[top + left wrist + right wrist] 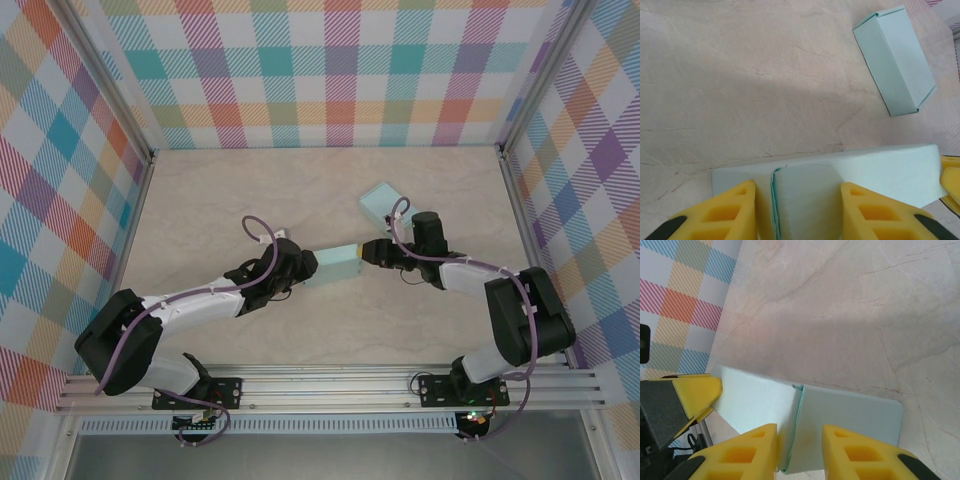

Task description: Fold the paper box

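**Paper box spanned end to end between both pincers**

Top external view: the paper box [335, 266] is seen at the middle of the frame, its long axis running left to right and rising slightly to the right. The left pincer [308, 268] is set on its left end and the right pincer [368, 252] on its right end, so neither arm is nearer. A second box [383, 207] lies just above and to the right, near the right arm. Bare worktop [250, 190] is left open toward the upper left.

Left wrist view: at the bottom edge, the left pincer [800, 210] is pinched on the box's end flap. The box [875, 167] runs off to the right, where the right pincer [947, 171] meets it. The second box [895, 60] lies well apart, upper right.

Right wrist view: the right pincer [800, 455] is pinched across the other end, beside a fold seam. The box [850, 417] reaches left to the left pincer [715, 399]. The next fold is judged to depend on both ends staying aligned along this axis.
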`<state>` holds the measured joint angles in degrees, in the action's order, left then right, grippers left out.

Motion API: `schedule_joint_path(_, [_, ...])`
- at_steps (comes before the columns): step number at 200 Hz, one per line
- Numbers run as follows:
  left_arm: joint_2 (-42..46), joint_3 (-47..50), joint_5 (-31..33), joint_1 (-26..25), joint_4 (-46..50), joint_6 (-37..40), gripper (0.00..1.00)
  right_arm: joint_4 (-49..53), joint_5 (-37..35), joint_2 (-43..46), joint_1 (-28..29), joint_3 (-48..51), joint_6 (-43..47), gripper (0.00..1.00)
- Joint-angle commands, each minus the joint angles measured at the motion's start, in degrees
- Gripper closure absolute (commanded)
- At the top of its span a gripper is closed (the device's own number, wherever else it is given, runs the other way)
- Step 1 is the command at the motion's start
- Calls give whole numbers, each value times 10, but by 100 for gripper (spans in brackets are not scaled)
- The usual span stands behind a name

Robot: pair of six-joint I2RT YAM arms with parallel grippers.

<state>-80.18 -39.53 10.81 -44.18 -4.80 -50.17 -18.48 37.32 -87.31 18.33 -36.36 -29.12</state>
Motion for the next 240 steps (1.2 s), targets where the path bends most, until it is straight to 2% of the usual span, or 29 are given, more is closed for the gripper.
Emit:
schedule_joint_path(1, [-43, 45, 11, -3, 162, -3, 85, 64, -20, -46, -4, 33, 20, 75])
schedule_joint_path(29, [-38, 47, 12, -3, 163, -5, 86, 29, -7, -64, -5, 46, 8, 87])
schedule_joint_path(43, [-36, 49, 13, -3, 163, -5, 90, 15, 1, -72, -5, 51, 6, 92])
schedule_joint_path(63, [-36, 51, 12, -1, 162, -6, 92, 3, 9, -85, -7, 54, 2, 94])
schedule_joint_path(84, [-35, 52, 11, -2, 161, -8, 94, -5, 13, -92, -8, 57, -1, 95])
schedule_joint_path(93, [-34, 53, 11, -2, 162, -8, 100, 0, 11, -92, -8, 57, 0, 94])
schedule_joint_path(152, [-1, 46, 28, 0, 176, 14, 100, 56, -11, -68, -8, 27, 9, 91])
schedule_joint_path(240, [45, 79, -71, 24, 122, 34, 100, 65, -22, -73, -9, 6, 0, 91])
